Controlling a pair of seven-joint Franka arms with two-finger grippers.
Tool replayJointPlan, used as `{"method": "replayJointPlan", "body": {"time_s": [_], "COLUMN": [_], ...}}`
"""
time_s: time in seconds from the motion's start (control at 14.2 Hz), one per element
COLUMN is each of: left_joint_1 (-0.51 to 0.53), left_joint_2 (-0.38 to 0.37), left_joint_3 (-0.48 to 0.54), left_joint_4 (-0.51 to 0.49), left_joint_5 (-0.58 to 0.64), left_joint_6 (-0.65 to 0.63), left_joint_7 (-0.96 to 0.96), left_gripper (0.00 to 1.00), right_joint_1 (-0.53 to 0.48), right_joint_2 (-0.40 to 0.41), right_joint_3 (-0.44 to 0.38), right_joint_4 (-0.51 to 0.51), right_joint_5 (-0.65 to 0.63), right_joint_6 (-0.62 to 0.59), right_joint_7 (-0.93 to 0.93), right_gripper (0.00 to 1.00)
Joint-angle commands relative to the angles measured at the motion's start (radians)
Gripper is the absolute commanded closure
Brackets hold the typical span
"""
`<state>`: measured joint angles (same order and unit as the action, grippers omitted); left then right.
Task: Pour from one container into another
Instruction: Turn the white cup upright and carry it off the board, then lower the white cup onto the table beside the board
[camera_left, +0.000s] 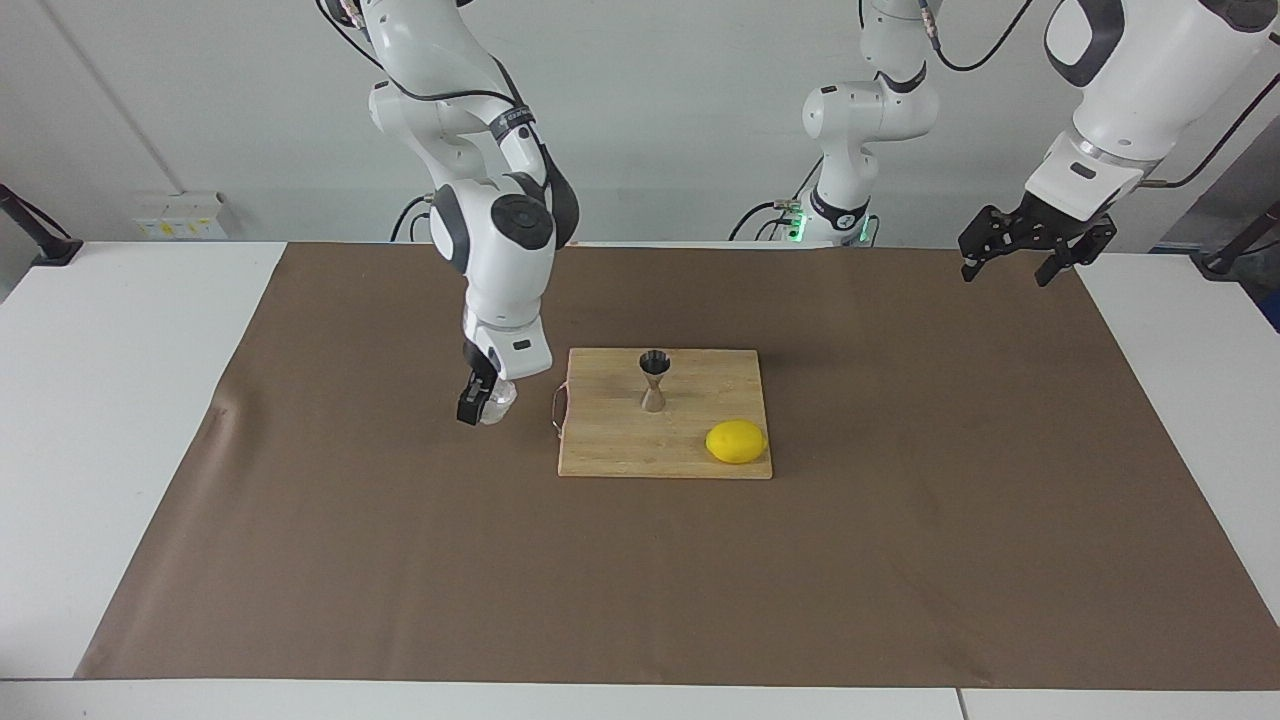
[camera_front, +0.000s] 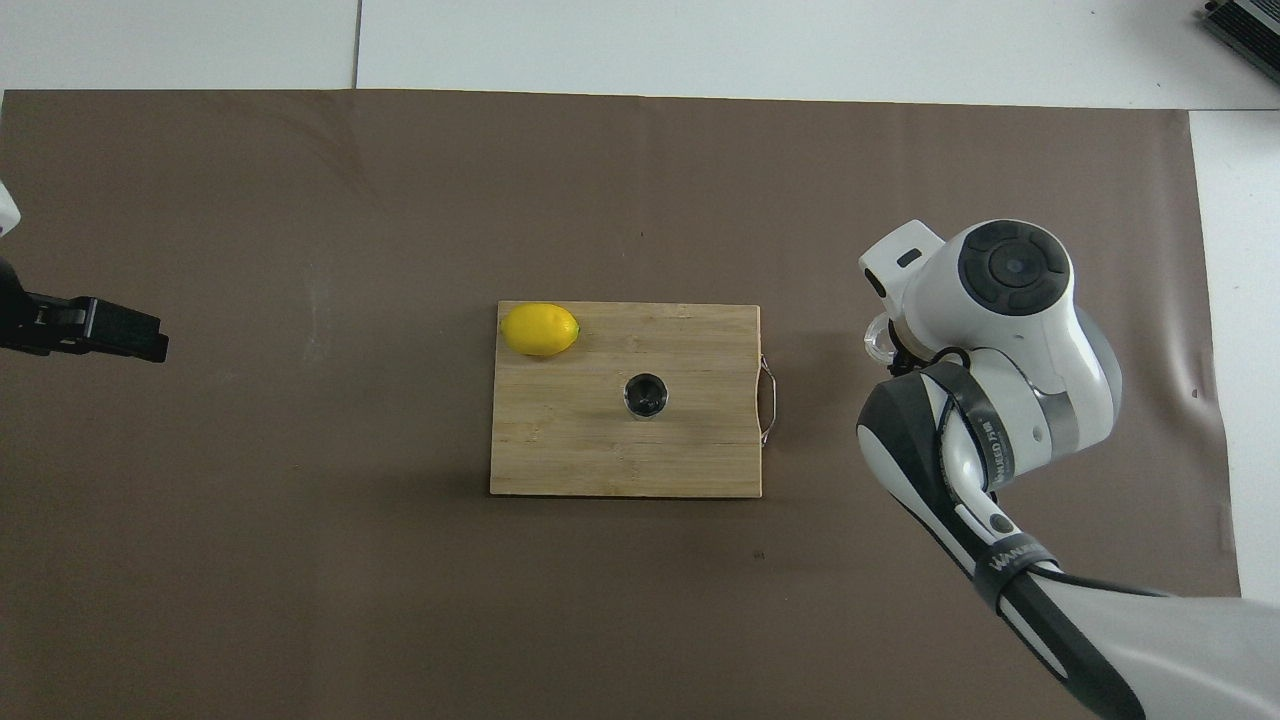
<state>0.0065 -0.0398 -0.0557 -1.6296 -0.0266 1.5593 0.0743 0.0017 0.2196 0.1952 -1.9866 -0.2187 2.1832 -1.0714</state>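
The glass cup (camera_left: 497, 400) is seen as a small, squat, clear-whitish vessel with a knobbly, cut-glass surface; in the overhead view only a part of its rim (camera_front: 878, 338) shows from under the arm. It is held upright in the right gripper (camera_left: 480, 405), whose fingers are closed on it, low over the brown mat (camera_left: 400, 560); whether it touches the mat cannot be told. Nothing can be made out inside the cup.

Beside this gripper, toward the left arm's end of the table, the wooden cutting board (camera_left: 610, 450) is laid, its metal handle (camera_left: 556, 408) on the edge nearest the cup. The steel jigger (camera_left: 654, 380) is stood upright on the board, two cones joined at a narrow waist; its upper bowl (camera_front: 646, 394) looks dark and its contents cannot be told. A yellow lemon (camera_left: 736, 441) is laid on the board, apart from the jigger.

The left gripper (camera_left: 1020, 255) is held open and empty, well apart from the board, over the mat's edge at its own end, where the arm waits.
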Motion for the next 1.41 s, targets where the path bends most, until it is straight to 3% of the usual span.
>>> {"method": "replayJointPlan", "body": {"time_s": [0.0,0.49,0.77,1.2,1.27,1.34], "left_joint_1": [0.001,0.003,0.001,0.003,0.003,0.0], "left_joint_2": [0.009,0.012,0.021,0.021,0.021,0.02], "left_joint_3": [0.002,0.002,0.002,0.002,0.002,0.002], "left_joint_4": [0.014,0.014,0.014,0.014,0.014,0.016], "left_joint_5": [-0.001,-0.003,0.002,-0.003,-0.003,-0.003], "left_joint_6": [0.01,0.01,0.009,0.012,0.01,0.002], "left_joint_7": [0.005,0.001,-0.005,-0.019,-0.021,-0.021], "left_gripper": [0.0,0.0,0.0,0.0,0.0,0.0], "right_joint_1": [-0.07,-0.129,-0.141,-0.184,-0.187,-0.187], "right_joint_2": [-0.028,-0.058,-0.066,-0.054,-0.051,-0.049], "right_joint_3": [0.013,0.012,0.012,0.012,0.012,0.012], "right_joint_4": [-0.087,-0.167,-0.242,-0.281,-0.287,-0.29], "right_joint_5": [0.097,0.242,0.286,0.323,0.343,0.349], "right_joint_6": [0.084,0.096,0.219,0.283,0.288,0.302], "right_joint_7": [-0.187,-0.517,-0.611,-0.685,-0.714,-0.725], "right_gripper": [0.88,0.89,0.89,0.88,0.88,0.8]}}
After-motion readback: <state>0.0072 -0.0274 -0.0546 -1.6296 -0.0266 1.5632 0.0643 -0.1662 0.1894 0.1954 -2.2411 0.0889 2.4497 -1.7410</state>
